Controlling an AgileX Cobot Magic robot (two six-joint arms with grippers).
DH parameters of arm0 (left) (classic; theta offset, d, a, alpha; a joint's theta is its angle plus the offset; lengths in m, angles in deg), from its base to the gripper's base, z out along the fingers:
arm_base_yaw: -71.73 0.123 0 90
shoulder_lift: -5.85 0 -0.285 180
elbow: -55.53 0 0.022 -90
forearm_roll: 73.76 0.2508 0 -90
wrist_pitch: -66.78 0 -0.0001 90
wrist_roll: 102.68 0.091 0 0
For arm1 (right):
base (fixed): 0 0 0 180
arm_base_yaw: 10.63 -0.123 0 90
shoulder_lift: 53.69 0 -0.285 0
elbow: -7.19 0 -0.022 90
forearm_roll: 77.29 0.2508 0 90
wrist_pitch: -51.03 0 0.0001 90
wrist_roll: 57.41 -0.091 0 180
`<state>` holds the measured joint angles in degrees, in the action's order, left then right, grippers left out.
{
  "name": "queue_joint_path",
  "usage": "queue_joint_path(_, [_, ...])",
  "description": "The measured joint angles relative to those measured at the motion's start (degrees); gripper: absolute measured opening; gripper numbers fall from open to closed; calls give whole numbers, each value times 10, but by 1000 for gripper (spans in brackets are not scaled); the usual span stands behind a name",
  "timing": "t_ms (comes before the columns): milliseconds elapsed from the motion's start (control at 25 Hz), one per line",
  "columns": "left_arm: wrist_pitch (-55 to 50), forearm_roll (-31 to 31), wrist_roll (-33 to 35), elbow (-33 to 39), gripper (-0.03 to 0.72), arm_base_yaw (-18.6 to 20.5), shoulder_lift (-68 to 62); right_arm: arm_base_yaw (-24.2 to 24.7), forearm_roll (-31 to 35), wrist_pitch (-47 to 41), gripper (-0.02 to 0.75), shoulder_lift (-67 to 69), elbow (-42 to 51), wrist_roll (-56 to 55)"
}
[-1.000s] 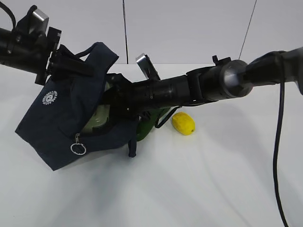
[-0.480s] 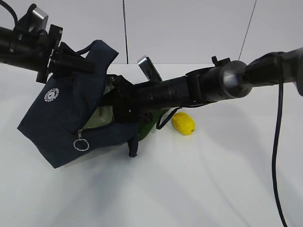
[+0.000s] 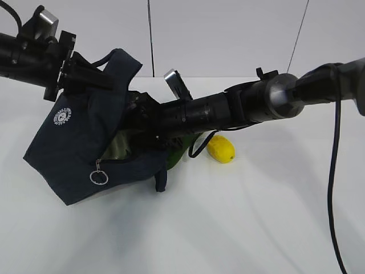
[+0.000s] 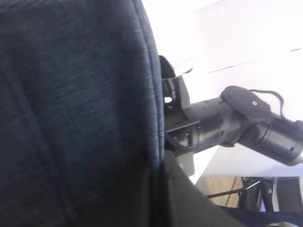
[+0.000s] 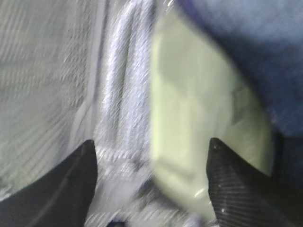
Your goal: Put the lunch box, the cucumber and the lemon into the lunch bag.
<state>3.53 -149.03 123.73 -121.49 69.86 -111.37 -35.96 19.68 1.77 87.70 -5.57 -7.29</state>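
Right fingers spread wide inside lunch bag, lunch box loose between; left fingers clamped on bag fabric.

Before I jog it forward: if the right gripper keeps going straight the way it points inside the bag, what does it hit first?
Most likely the lunch box, lying just ahead between the open right gripper fingertips inside the lunch bag. The view is blurred, so depth is uncertain.

White surface, plain and matte. Resting on it: navy lunch bag at nine o'clock, lemon near centre, cucumber between them, partly hidden by the bag.
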Motion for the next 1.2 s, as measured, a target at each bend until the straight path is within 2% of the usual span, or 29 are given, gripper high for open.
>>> queue_joint_path(200, [1,1,1,0,-5,0,-1,0,0,-15,529,0,-1,-2])
queue_joint_path(480, [-6,1,1,0,-5,0,-1,12,-1,-82,539,0,-1,20])
queue_joint_path(720, [-15,1,1,0,-5,0,-1,38,-17,-105,540,-2,-1,32])
queue_joint_path(960, [-16,1,1,0,-6,0,-1,45,-93,-105,540,-37,-3,8])
queue_joint_path(1200, [-19,1,1,0,-6,0,-2,46,-259,-97,540,-85,-22,-93])
